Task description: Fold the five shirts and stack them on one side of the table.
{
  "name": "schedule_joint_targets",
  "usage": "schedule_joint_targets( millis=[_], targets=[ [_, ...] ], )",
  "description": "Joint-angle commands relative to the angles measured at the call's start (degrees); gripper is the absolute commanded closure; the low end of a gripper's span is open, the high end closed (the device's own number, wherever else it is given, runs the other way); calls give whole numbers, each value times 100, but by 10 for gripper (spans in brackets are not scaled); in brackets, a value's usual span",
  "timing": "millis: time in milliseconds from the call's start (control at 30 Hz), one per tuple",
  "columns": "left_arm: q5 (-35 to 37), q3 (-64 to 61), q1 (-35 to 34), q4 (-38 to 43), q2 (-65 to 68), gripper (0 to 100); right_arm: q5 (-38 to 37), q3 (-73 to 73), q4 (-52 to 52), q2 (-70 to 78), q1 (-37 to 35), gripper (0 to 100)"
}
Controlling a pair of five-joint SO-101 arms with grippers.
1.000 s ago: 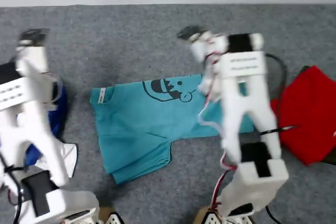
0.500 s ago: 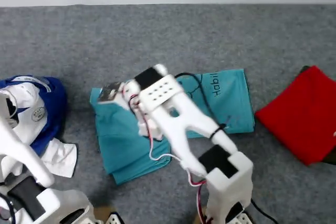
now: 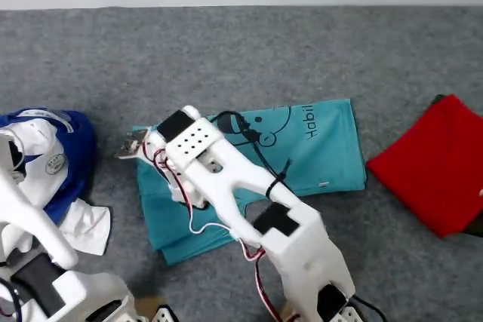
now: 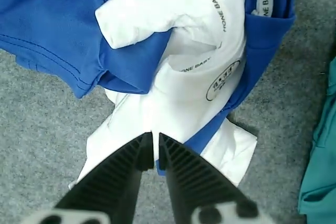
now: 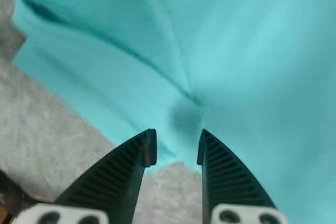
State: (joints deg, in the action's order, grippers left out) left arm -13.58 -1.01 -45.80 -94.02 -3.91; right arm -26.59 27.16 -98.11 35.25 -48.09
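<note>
Grey table [image 3: 226,58] holds the teal shirt [image 3: 324,157]; right gripper [image 5: 176,140], jaws apart, could catch one layer only and spoil the fold. Left gripper [image 4: 156,142] jaws nearly together.

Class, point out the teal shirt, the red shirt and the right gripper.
teal shirt [image 3: 324,154], high view, flat body below the print.
red shirt [image 3: 441,164], high view, middle of the cloth.
right gripper [image 5: 176,136], right wrist view, midway between its fingertips.
</note>
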Motion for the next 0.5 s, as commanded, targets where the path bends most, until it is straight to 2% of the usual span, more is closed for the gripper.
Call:
schedule_joint_targets(
  millis=[0, 233, 400, 467],
  targets=[
    [-70, 180, -35, 105, -35, 966, 97, 695, -119, 180, -48, 854],
    [-79, 180, -35, 149, -35, 966, 79, 800, -259, 558, 22, 856],
    [-79, 180, -26, 185, -35, 966, 62, 800, -321, 567, 31, 940],
    [-79, 180, -26, 185, -35, 966, 62, 800, -277, 576, 31, 939]
  ],
)
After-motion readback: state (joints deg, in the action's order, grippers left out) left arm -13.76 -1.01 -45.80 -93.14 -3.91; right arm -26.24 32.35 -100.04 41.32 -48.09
